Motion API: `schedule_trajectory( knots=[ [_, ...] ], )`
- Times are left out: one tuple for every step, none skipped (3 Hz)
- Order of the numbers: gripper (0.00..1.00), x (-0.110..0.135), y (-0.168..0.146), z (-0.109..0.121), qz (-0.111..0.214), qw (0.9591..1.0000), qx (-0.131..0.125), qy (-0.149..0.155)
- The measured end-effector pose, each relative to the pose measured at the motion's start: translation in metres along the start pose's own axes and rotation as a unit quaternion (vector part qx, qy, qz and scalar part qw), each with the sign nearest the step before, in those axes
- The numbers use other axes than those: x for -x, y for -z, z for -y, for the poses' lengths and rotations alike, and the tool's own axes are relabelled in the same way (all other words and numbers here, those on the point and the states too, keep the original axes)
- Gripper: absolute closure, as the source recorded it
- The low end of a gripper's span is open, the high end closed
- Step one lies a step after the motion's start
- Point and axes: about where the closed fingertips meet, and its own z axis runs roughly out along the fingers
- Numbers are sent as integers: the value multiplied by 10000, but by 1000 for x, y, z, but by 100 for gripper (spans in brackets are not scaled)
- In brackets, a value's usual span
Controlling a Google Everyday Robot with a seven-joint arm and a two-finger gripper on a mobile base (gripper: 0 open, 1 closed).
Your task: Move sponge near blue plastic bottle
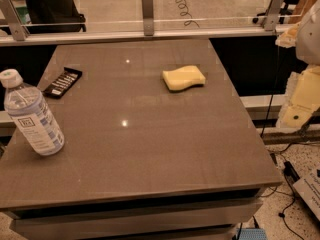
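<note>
so the sponge (184,77) is sitting back-right on the table (150,159), blue plastic bottle (32,116) front-left; gripper (300,101) is probably hanging beyond the right edge, can't tell its grip.

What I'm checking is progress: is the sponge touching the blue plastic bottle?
Apart. The camera view shows a wide stretch of table between the sponge and the blue plastic bottle; the gripper hangs beyond the table's right edge.

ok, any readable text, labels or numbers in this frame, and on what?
No text here can be quoted.
Label on the blue plastic bottle: a small boxed mark, too blurred to read.
Flat black packet: white marks, too small to read.
The sponge: no text.
The end effector, at the right edge beside the table: no text visible.
</note>
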Motion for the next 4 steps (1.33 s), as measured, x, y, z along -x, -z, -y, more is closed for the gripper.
schedule_trajectory(
  knots=[
    [0, 0, 0, 0, 1, 10000, -1, 0],
    [0, 5, -12, 11, 245, 9997, -42, 36],
    [0, 16, -37, 37, 644, 9978, -84, 134],
    [0, 31, -61, 66, 1010, 9944, -164, 264]
  ],
)
